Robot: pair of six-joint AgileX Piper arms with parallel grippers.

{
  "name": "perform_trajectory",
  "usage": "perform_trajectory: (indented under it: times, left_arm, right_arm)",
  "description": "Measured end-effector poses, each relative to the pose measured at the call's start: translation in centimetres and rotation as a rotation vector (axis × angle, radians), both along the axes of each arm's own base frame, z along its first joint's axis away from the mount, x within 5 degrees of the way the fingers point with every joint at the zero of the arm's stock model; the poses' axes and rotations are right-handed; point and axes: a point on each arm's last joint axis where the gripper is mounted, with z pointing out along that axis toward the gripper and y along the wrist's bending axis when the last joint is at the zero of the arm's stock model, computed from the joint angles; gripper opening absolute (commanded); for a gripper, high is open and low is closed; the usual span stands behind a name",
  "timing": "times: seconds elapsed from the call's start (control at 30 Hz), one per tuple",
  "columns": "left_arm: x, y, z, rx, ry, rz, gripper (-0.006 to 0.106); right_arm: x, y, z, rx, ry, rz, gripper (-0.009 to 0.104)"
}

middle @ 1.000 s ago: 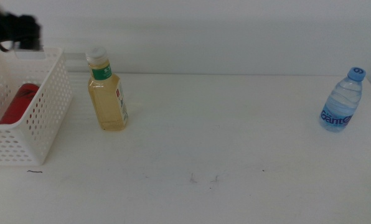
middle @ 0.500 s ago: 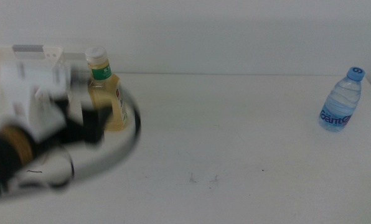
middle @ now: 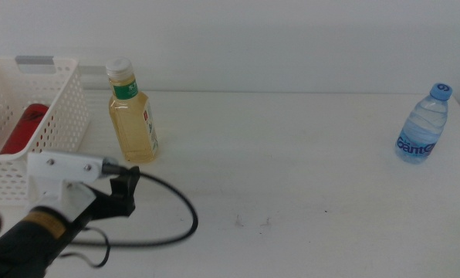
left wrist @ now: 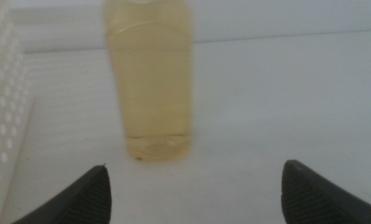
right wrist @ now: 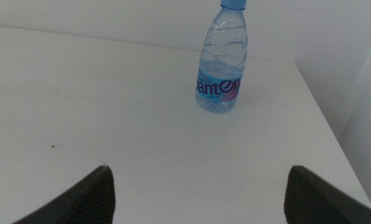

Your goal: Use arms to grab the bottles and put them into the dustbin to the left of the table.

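White worktop [middle: 292, 154], plain wall behind. We've got left end effector [left wrist: 195, 186] spread wide, holding nothing, yellow bottle [middle: 133, 116] standing upright dead ahead of it, near but not between jaws yet, dustbin [middle: 56, 123] just off to its side with red can [middle: 23, 127] inside. Long axis vertical, so we'd guess straight-in side grab. Right end effector [right wrist: 198, 190] also spread, water bottle [right wrist: 223, 59] upright ahead, further off.

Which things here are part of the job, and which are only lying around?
Job: yellow bottle, water bottle, red can already in the dustbin, left gripper open facing the yellow bottle, right gripper open.
Lying about: only the table itself.
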Motion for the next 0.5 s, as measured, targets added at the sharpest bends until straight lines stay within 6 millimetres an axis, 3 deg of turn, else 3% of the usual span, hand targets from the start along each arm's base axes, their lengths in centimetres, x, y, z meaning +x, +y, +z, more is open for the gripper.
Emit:
perform_trajectory:
  times: [0.3, 0.5]
  left_arm:
    - [6.1, -1.2, -2.2, -0.002, -0.059, 0.017, 0.094]
    - [8.4, -1.7, -3.3, 0.033, -0.07, 0.012, 0.094]
  right_arm:
    - [0.0, 0.0, 0.0, 0.0, 0.0, 0.0, 0.087]
    - [0.0, 0.0, 0.0, 0.0, 0.0, 0.0, 0.087]
